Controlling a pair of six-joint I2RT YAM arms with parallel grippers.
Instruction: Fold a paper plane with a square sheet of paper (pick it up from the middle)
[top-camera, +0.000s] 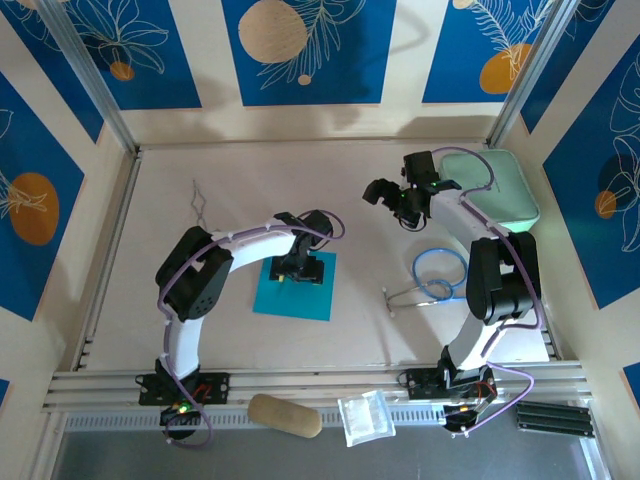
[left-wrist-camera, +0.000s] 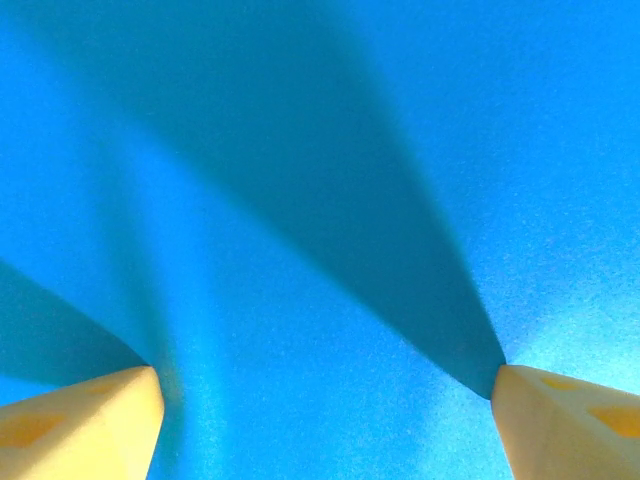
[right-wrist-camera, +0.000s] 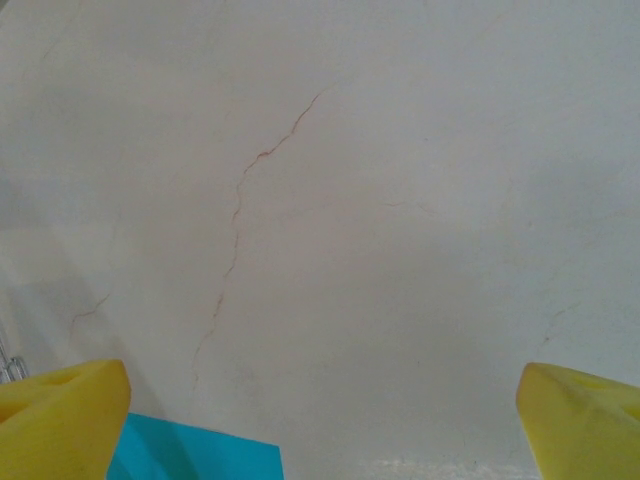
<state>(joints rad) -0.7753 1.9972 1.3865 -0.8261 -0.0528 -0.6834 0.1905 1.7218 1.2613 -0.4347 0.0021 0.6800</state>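
Note:
The square sheet of paper (top-camera: 292, 297) lies flat on the table, teal-blue and unfolded. My left gripper (top-camera: 300, 268) points down over the sheet's middle. In the left wrist view the paper (left-wrist-camera: 300, 150) spreads across the frame, and the left gripper (left-wrist-camera: 323, 375) is open, its two yellow fingertips (left-wrist-camera: 110, 410) set wide apart and resting on or just above the sheet. My right gripper (top-camera: 392, 198) hangs above the table at the back right, away from the paper. It is open (right-wrist-camera: 322, 400) over bare table, with a corner of the paper (right-wrist-camera: 190, 455) at the lower left.
A mint-green tray (top-camera: 495, 185) lies at the back right. A blue cable loop (top-camera: 438, 272) sits by the right arm. A clear plastic bag (top-camera: 365, 415) and a tan oblong object (top-camera: 285, 415) rest on the front rail. A thin wire (top-camera: 200, 205) lies at the back left.

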